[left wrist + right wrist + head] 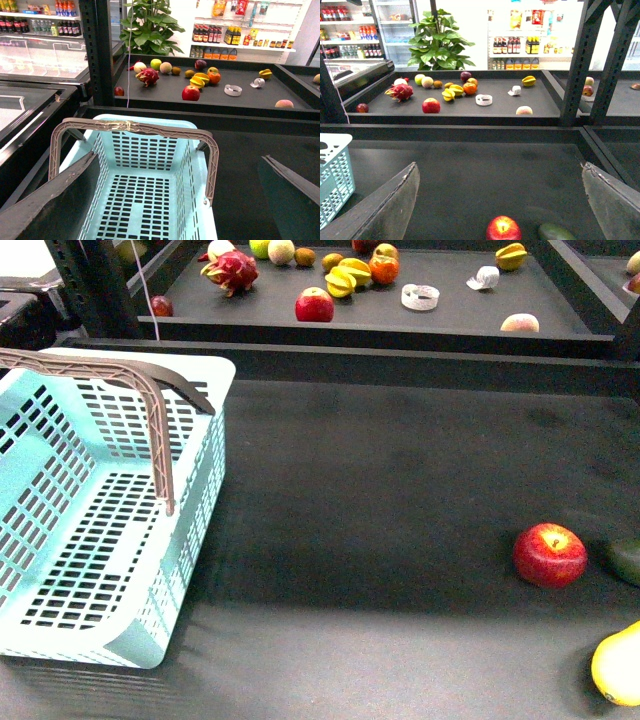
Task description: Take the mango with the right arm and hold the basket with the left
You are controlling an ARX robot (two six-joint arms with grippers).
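- Find mango [620, 665] at the near right corner of the surface [380, 540], cut off by the front view's edge. Closer to the robot than the red apple [550, 554] and dark green fruit [628, 560], near both but touching neither.
- Can't see it in the right wrist view; only the apple and green fruit there, just beside each other.
- Read right gripper [498, 165] as jaws spread wide, holding nothing, above the surface and probably pointing past the mango.
- Read left gripper [178, 157] the same: jaws wide, empty, over the basket [80, 648], raised handle [135, 127] just ahead.
- Judge step in hand as the reach to the mango; neither grasp made yet.
- Pull right arm back toward the robot and out to its right until the mango sits centred between the jaws. Don't lock onto the apple.
- Descend from above, jaws across the short width of the oval, not end to end. Expect smooth skin to slip under an end pinch.
- Stay clear of the green fruit; close gently, lift straight up.
- Drop left jaws onto the handle, clamp firmly, hold steady.
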